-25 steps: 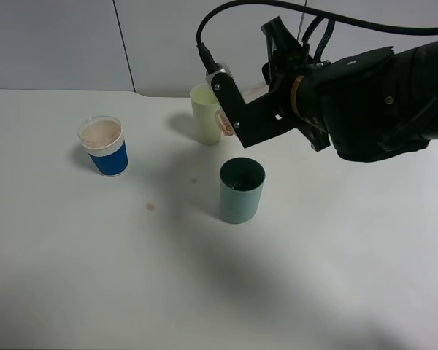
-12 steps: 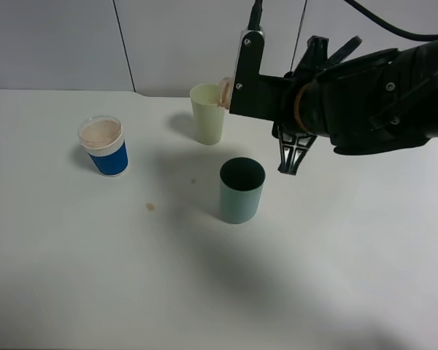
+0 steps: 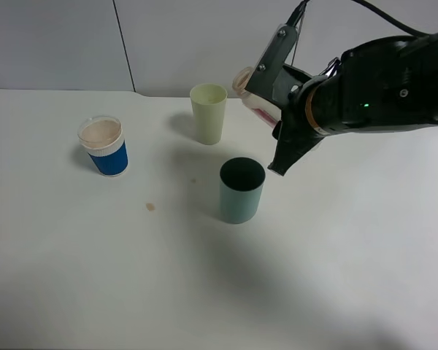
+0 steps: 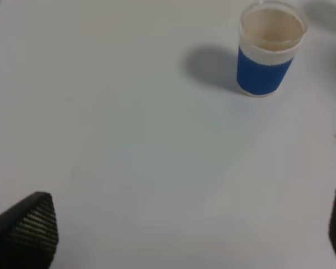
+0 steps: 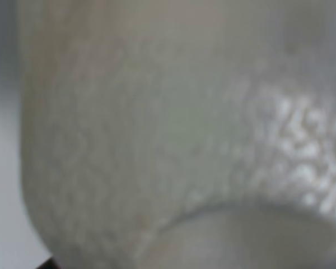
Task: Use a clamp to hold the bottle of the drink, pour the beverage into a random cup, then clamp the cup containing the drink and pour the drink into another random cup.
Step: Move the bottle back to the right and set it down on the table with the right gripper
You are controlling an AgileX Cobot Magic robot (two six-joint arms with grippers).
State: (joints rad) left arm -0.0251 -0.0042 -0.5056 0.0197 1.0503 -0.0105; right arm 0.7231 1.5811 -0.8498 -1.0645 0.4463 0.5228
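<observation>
High camera first: a plain white table [image 3: 95, 277] fills the frame, pale grey wall panels [image 3: 51, 44] behind it, split by a dark vertical seam. A small brown stain [image 3: 150, 206] sits left of centre. At the left stands a clear plastic cup with a blue band [image 3: 102, 146], pinkish drink inside. Upper centre, a tall cream plastic cup [image 3: 208, 113], and just below and right of it a teal plastic cup [image 3: 241, 189], all upright and apart. Upper right, the right gripper [image 3: 266, 109] is clamped on a small pale plastic bottle [image 3: 248, 84], tilted in the air, one end pointing toward the cream plastic cup. Its pink-red label is too small to read. Left wrist camera: the left gripper [image 4: 182, 232] is spread wide, fingertips [image 4: 28, 227] at the bottom corners, nothing between them, and the cup with a blue band [image 4: 267, 53] is at upper right. Right wrist camera: the bottle [image 5: 168, 134] fills the frame, a blur of pale textured plastic, any print unreadable.
</observation>
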